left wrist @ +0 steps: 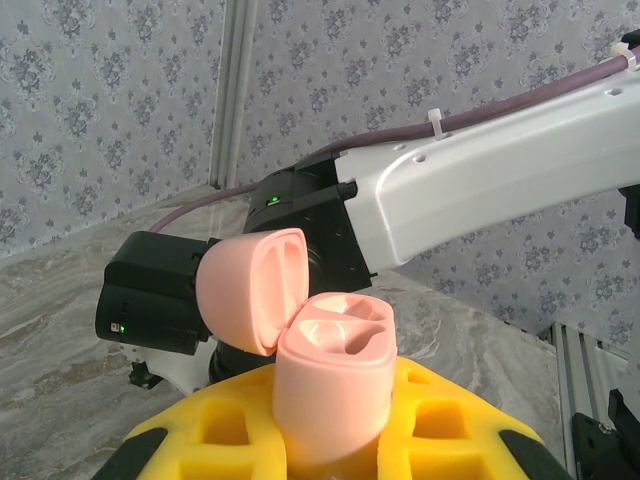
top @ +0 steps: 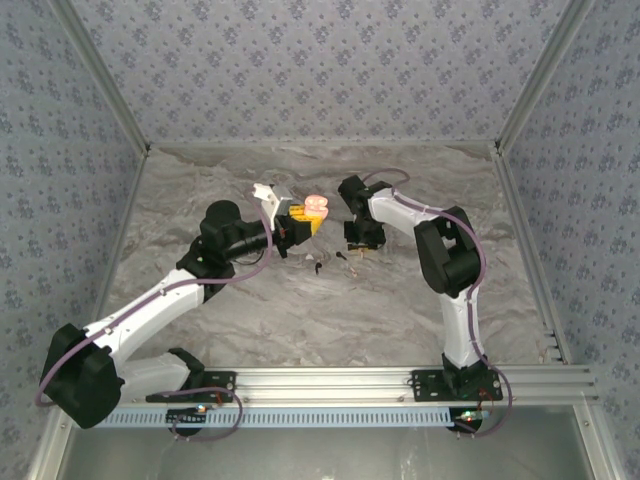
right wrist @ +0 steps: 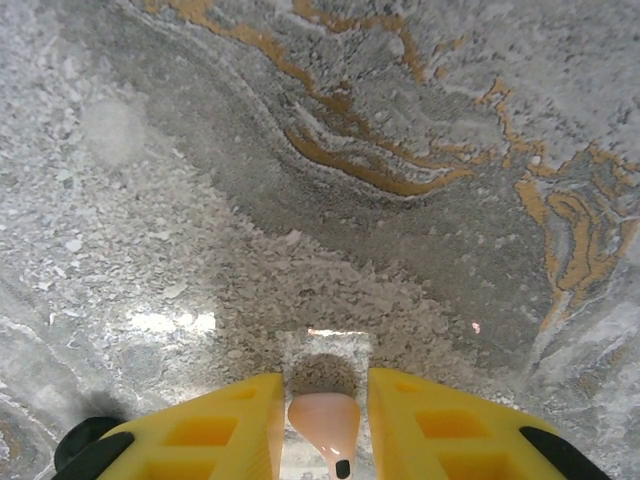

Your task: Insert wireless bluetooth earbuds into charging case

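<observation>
The marbled table (top: 300,320) was seen beneath both arms, which met near its middle. The left gripper (left wrist: 330,428) was pressed tight on the pink charging case (left wrist: 335,375), which was held upright off the table with its lid (left wrist: 250,290) swung open to one side and its two moulded sockets bared and empty. The right gripper (right wrist: 325,385) was held low over the table just beside the case, its jaws drawn narrow about a small pink piece with a dark tip, judged to be an earbud (right wrist: 322,420); it was not yet pinched, the jaws still closing around it. A tiny dark sliver (top: 318,265), possibly the second earbud, was left lying on the table between the two arms.

The step in hand was judged to be the pick-up of an earbud. Next, that piece would need to be lifted, carried over the open case, lined up with a socket and lowered in while the case was kept steady.
</observation>
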